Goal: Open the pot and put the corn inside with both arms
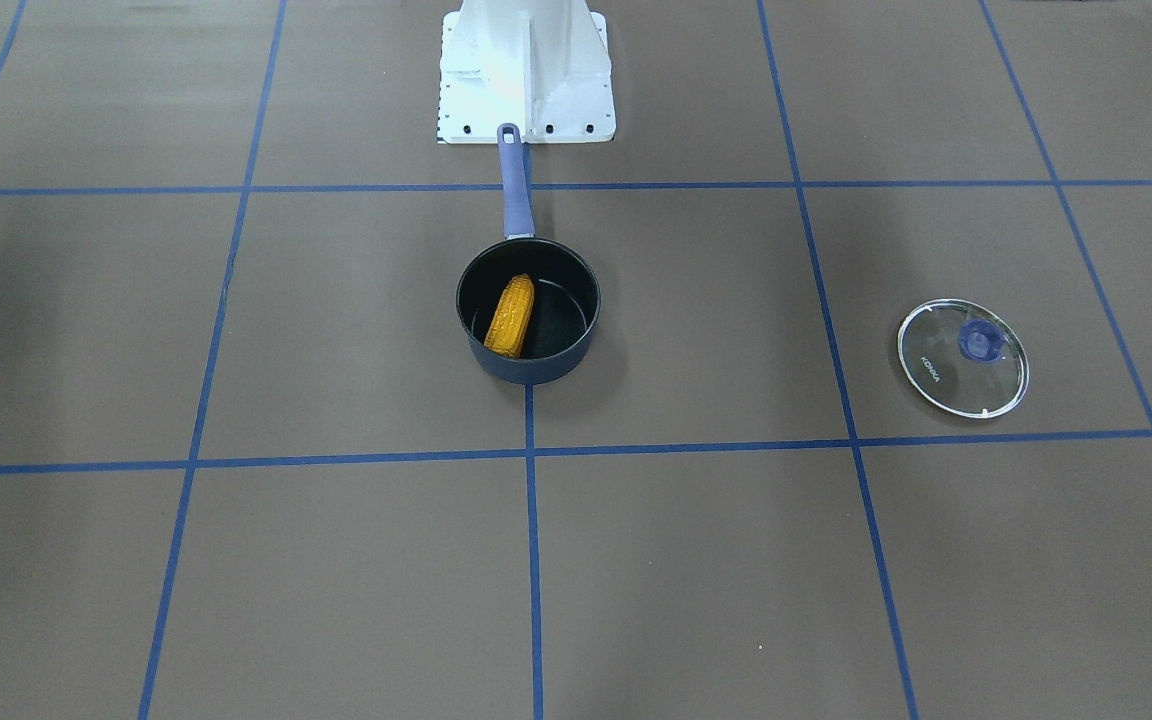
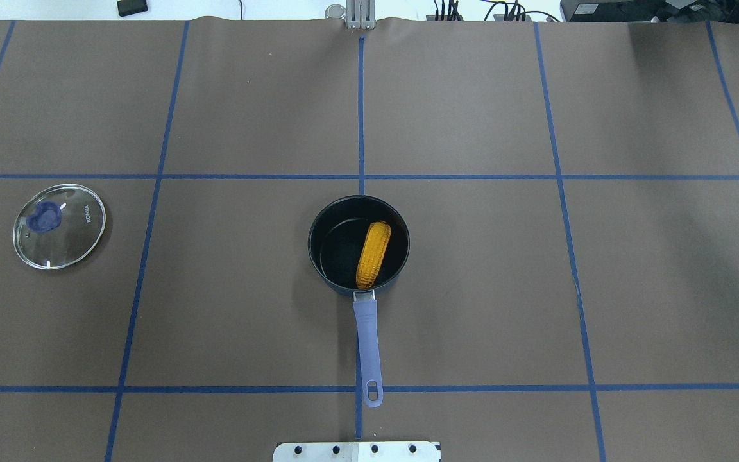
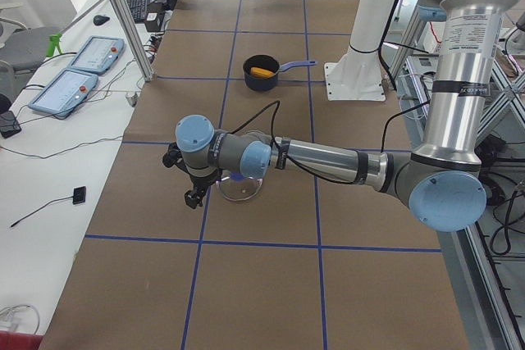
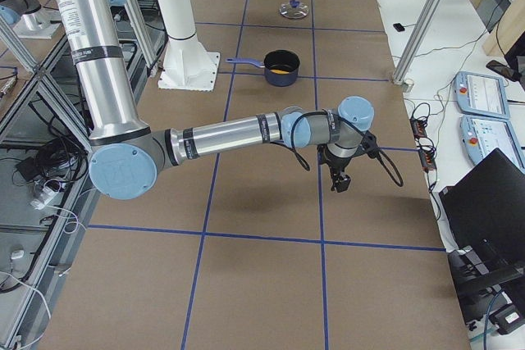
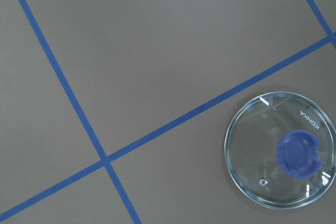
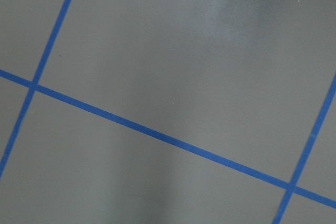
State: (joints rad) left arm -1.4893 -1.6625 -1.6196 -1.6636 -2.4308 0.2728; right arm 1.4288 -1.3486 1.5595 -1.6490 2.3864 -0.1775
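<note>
Table (image 2: pixel 472 289) centre: corn (image 2: pixel 373 254) is laid handle-wise in the pot (image 2: pixel 337 244). Left end effector (image 3: pixel 194 196) and right end effector (image 4: pixel 338 181) are moving above the table, and their openness cannot be told.

glossy plastic corn (image 2: pixel 373 254), clear glass lid (image 2: pixel 59 226), matt dark pot (image 2: pixel 339 226)

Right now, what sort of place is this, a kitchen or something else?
Most likely a robotics lab test cell, not a kitchen: a brown table covering gridded with blue tape lines, two grey jointed robot arms with light-blue joint caps, and grey control pendants on the white side bench.
</note>
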